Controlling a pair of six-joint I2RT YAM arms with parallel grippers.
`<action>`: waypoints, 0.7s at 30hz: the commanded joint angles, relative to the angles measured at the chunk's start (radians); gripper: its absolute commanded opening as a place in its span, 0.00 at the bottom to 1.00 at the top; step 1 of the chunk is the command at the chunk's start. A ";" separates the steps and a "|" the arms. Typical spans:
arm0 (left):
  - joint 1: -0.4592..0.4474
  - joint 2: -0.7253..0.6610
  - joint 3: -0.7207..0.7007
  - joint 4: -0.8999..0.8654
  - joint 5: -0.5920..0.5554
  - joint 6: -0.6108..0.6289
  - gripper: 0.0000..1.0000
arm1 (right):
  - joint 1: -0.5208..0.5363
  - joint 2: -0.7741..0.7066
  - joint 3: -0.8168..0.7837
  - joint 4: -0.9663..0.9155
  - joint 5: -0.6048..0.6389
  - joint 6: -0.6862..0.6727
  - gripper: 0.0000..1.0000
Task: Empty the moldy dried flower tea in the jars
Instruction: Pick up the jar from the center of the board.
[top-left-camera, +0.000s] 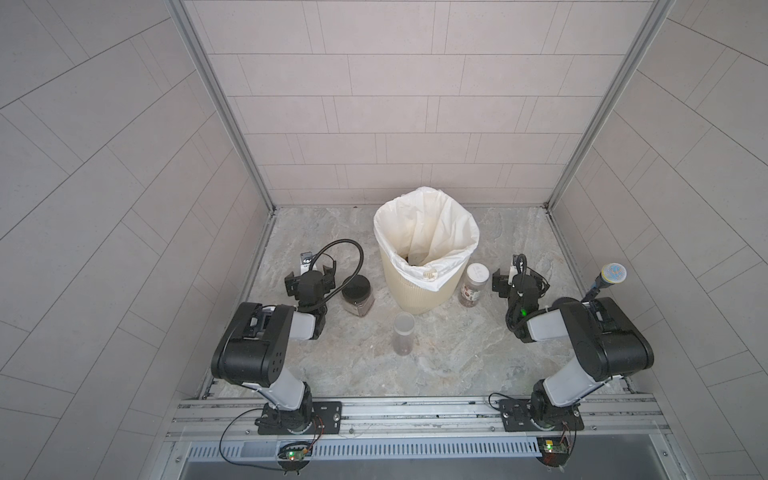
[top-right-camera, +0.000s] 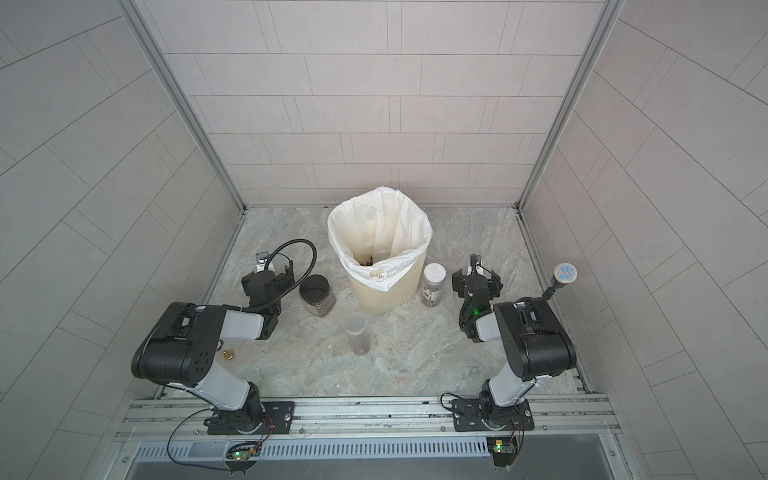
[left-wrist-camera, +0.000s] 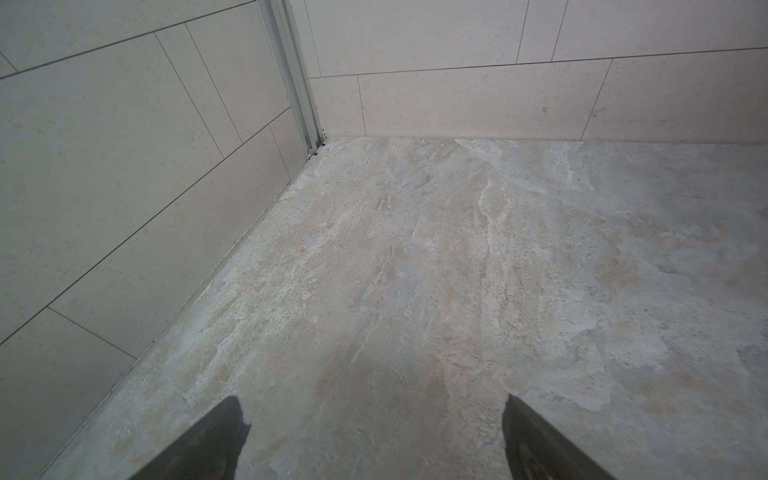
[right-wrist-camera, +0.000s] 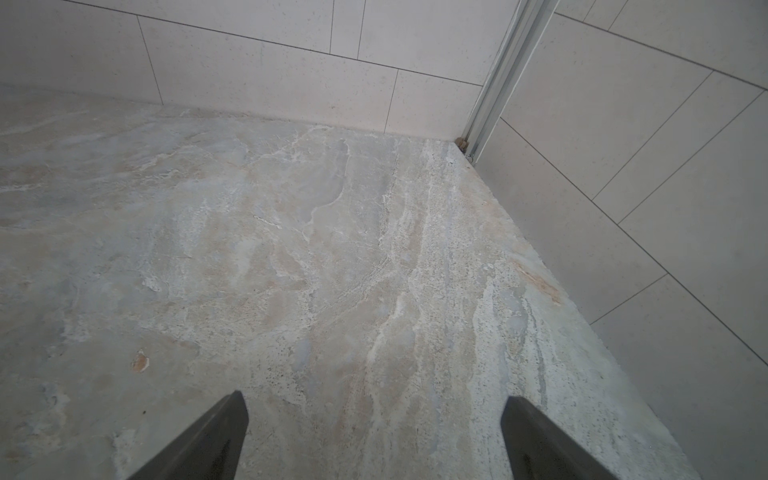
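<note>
Three jars stand round the bin on the stone floor in both top views. The squat black-lidded jar (top-left-camera: 356, 296) (top-right-camera: 316, 295) holds a dark mass of tea (top-left-camera: 362, 308). Just right of my left gripper (top-left-camera: 311, 274) (top-right-camera: 268, 275) it stands. The tall slim cylinder (top-left-camera: 403, 332) (top-right-camera: 357, 332) has brown tea (top-left-camera: 402, 347) at its bottom. The labelled white-lidded jar (top-left-camera: 473, 284) (top-right-camera: 433, 284) is left of my right gripper (top-left-camera: 518, 277) (top-right-camera: 477, 278). Both grippers are open and empty. The left gripper (left-wrist-camera: 374, 401) and the right gripper (right-wrist-camera: 374, 397) look onto bare floor; no jar shows in either wrist view.
A cream ribbed bin (top-left-camera: 415, 297) (top-right-camera: 384, 297) with a white liner stands at the middle back, dark bits at its bottom. Tiled walls close in left, right and behind. A round-headed stalk (top-left-camera: 614, 273) rises at the right. A small brass piece (top-right-camera: 227, 354) lies near the left arm.
</note>
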 joint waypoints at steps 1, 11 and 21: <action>0.007 -0.006 -0.005 0.001 0.001 -0.012 1.00 | -0.004 -0.021 0.011 -0.007 -0.001 0.005 1.00; 0.010 -0.172 0.003 -0.142 -0.008 -0.022 1.00 | -0.006 -0.126 0.065 -0.192 0.015 0.017 0.94; 0.009 -0.306 0.228 -0.583 0.056 -0.122 1.00 | -0.034 -0.297 0.230 -0.551 0.015 0.092 0.96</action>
